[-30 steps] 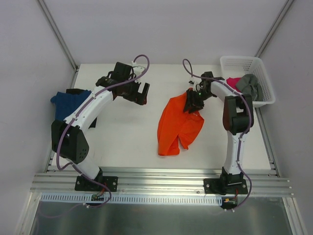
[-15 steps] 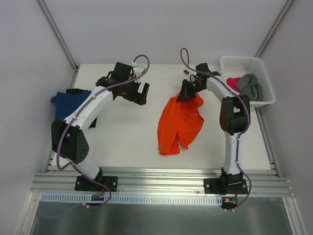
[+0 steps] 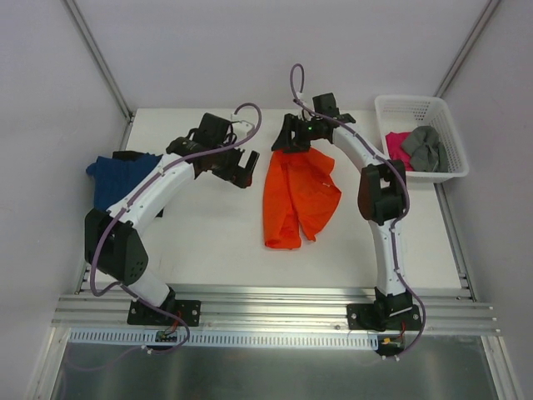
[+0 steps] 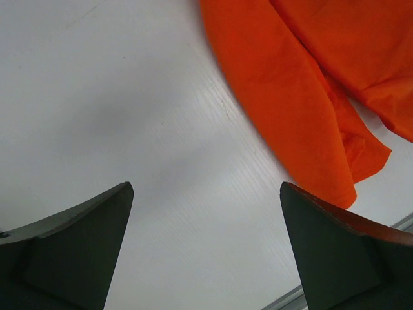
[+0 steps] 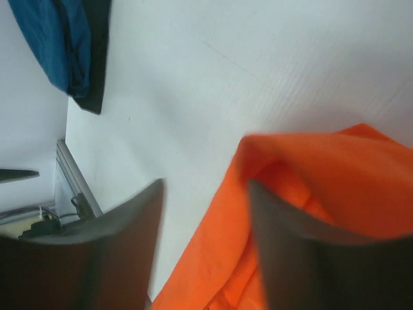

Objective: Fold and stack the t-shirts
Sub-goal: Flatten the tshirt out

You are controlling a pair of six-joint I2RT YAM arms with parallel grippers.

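Observation:
The bright orange t-shirt [image 3: 300, 196] lies crumpled lengthwise at the table's middle; it also shows in the left wrist view [image 4: 303, 97]. My right gripper [image 3: 291, 137] is at its far top edge. In the right wrist view [image 5: 205, 184] its jaws stand partly apart, orange cloth and some bare table show between them, and orange cloth [image 5: 335, 168] drapes over the right finger. My left gripper [image 3: 241, 167] is open and empty just left of the shirt, above bare table [image 4: 206, 187]. A dark blue t-shirt [image 3: 108, 175] lies over a black one [image 3: 133, 156] at the left edge. Magenta pink [image 3: 396, 142] and grey [image 3: 425, 146] t-shirts sit in the basket.
The white lattice basket [image 3: 416, 104] stands at the back right corner. The blue shirt [image 5: 58, 45] and black shirt [image 5: 97, 64] also show in the right wrist view. Metal rails run along the table's left, right and near edges.
My right gripper has moved left and toward the back, dragging the orange shirt's top with it; the shirt now lies straighter and further left. My left gripper barely moved.

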